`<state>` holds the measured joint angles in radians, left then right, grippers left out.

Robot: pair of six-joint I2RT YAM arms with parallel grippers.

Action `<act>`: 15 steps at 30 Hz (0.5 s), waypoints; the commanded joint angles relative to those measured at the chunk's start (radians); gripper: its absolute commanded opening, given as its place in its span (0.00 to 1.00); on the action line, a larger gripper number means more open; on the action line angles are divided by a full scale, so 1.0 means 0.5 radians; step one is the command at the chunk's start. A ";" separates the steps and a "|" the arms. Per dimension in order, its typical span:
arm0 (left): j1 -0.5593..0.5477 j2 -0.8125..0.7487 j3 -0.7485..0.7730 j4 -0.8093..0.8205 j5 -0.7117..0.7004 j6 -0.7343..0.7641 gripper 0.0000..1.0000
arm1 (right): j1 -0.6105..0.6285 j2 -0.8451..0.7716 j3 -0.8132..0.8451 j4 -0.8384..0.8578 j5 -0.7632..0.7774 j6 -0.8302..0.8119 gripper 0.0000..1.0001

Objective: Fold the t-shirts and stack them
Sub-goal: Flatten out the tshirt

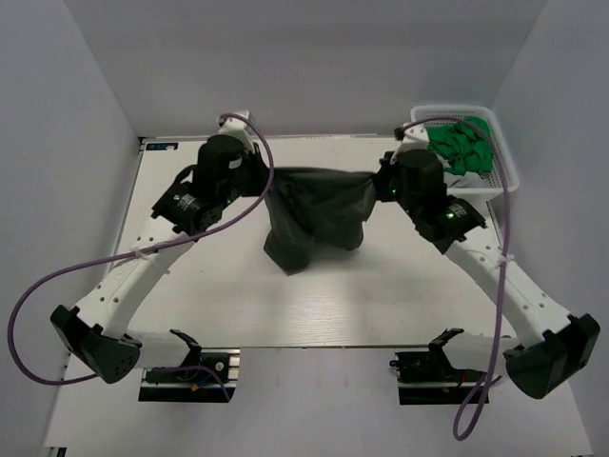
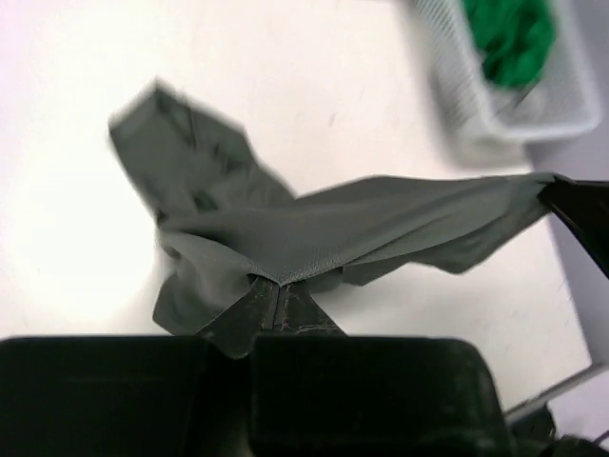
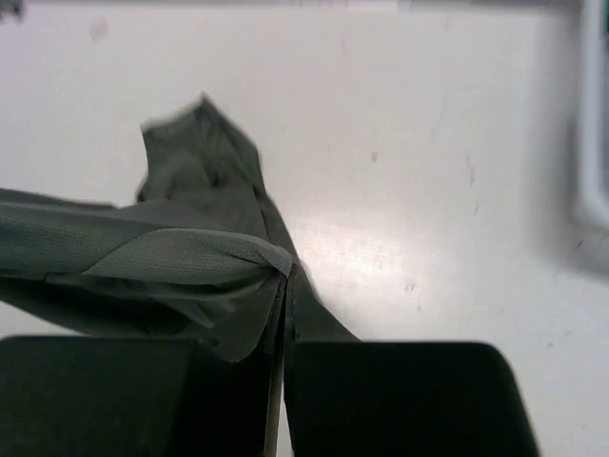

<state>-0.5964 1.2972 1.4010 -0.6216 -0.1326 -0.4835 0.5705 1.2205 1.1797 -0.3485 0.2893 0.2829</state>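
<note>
The dark charcoal grey t-shirt [image 1: 314, 214] hangs between the two arms over the middle of the white table [image 1: 285, 314], its upper edge pulled into a nearly straight band from one gripper to the other while the rest of the cloth sags below in loose folds. The left gripper [image 2: 278, 303] has its fingers pressed together on a bunched corner of the shirt at the band's left end; in the left wrist view the fabric fans out from that pinch and runs across to the dark tip of the other arm at the right edge. The right gripper [image 3: 285, 286] is likewise clamped tight on the opposite corner, the cloth creased into a point where the two pads meet. The lower part of the shirt drops toward the tabletop and seems to rest on it in a crumpled lump, though the wrist views are blurred there and the contact cannot be told for certain. At the far right corner of the table stands a white plastic lattice basket [image 1: 502, 181], well apart from the held shirt, and the bright emerald green t-shirts [image 1: 461, 148] lie heaped and unfolded inside it. A purple cable [image 1: 57, 276] loops loosely along the left arm
</note>
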 commanded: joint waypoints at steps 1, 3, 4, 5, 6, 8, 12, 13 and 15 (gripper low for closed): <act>0.015 -0.125 0.269 -0.024 -0.167 0.144 0.00 | -0.006 -0.118 0.220 -0.079 0.240 -0.105 0.00; 0.015 -0.152 0.422 -0.024 -0.189 0.197 0.00 | 0.000 -0.207 0.364 -0.064 0.234 -0.188 0.00; 0.015 -0.180 0.471 -0.006 -0.189 0.249 0.00 | -0.003 -0.229 0.398 -0.043 0.195 -0.249 0.00; 0.015 -0.213 0.551 0.022 -0.149 0.273 0.00 | -0.009 -0.275 0.472 -0.030 0.140 -0.341 0.00; 0.015 -0.235 0.588 0.022 -0.119 0.274 0.00 | -0.003 -0.284 0.554 -0.042 0.075 -0.366 0.00; 0.015 -0.293 0.704 0.047 0.044 0.347 0.00 | 0.003 -0.309 0.696 -0.052 -0.105 -0.427 0.00; 0.015 -0.394 0.836 0.120 0.332 0.406 0.00 | 0.003 -0.388 0.956 -0.015 -0.299 -0.535 0.00; 0.015 -0.440 0.888 0.120 0.390 0.406 0.00 | -0.006 -0.398 0.987 -0.015 -0.318 -0.541 0.00; 0.015 -0.477 0.941 0.120 0.577 0.406 0.00 | 0.000 -0.471 1.043 0.013 -0.440 -0.553 0.00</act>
<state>-0.5980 1.1191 1.8107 -0.5930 0.0277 -0.3149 0.5781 1.0393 1.6363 -0.3679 0.1219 0.0689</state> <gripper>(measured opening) 0.017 0.012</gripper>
